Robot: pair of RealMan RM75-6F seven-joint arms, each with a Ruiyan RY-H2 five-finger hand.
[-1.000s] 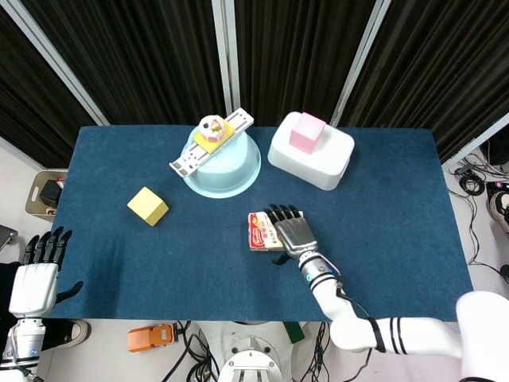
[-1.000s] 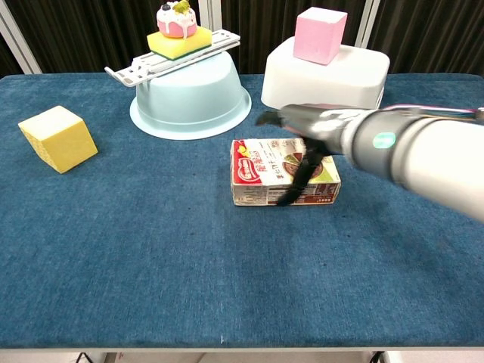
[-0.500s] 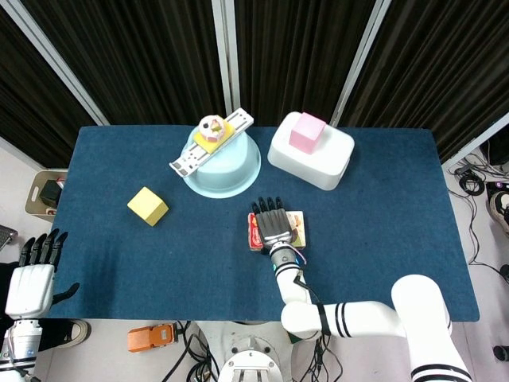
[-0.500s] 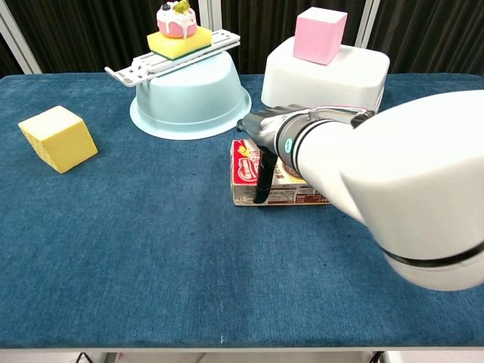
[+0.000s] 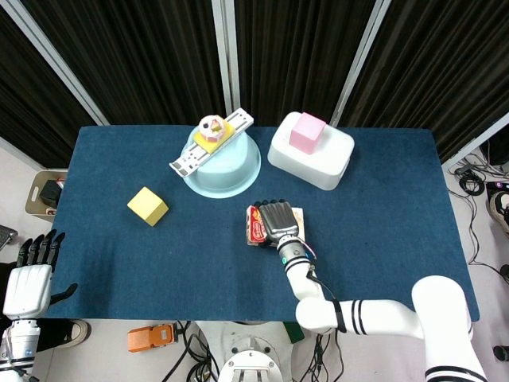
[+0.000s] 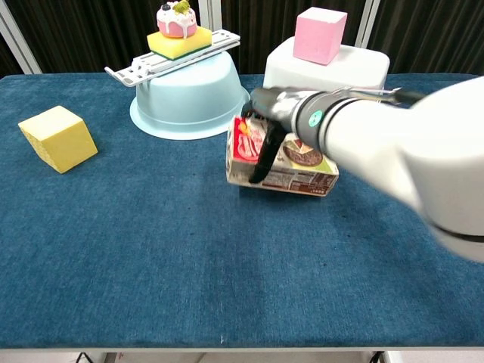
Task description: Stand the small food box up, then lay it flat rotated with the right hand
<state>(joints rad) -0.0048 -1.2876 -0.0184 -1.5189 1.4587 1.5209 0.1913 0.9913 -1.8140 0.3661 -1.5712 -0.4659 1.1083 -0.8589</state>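
Small food box (image 6: 281,157) near the middle of the blue table (image 5: 382,223), just in front of the upturned light-blue bowl (image 5: 223,169). Right hand (image 6: 266,125) covers it from above and grips it: fingers over the far top edge, dark thumb (image 6: 261,160) pressed down the printed near face. In the chest view the box is tilted, left end raised off the cloth, right end low; whether that end touches the table I cannot tell. Right forearm reaches in from the near edge, right of centre, palm down. Left hand (image 5: 30,280) hangs off the near left corner, beyond the table edge, fingers straight and apart, holding nothing. Yellow block (image 5: 148,206) sits toward the left edge.
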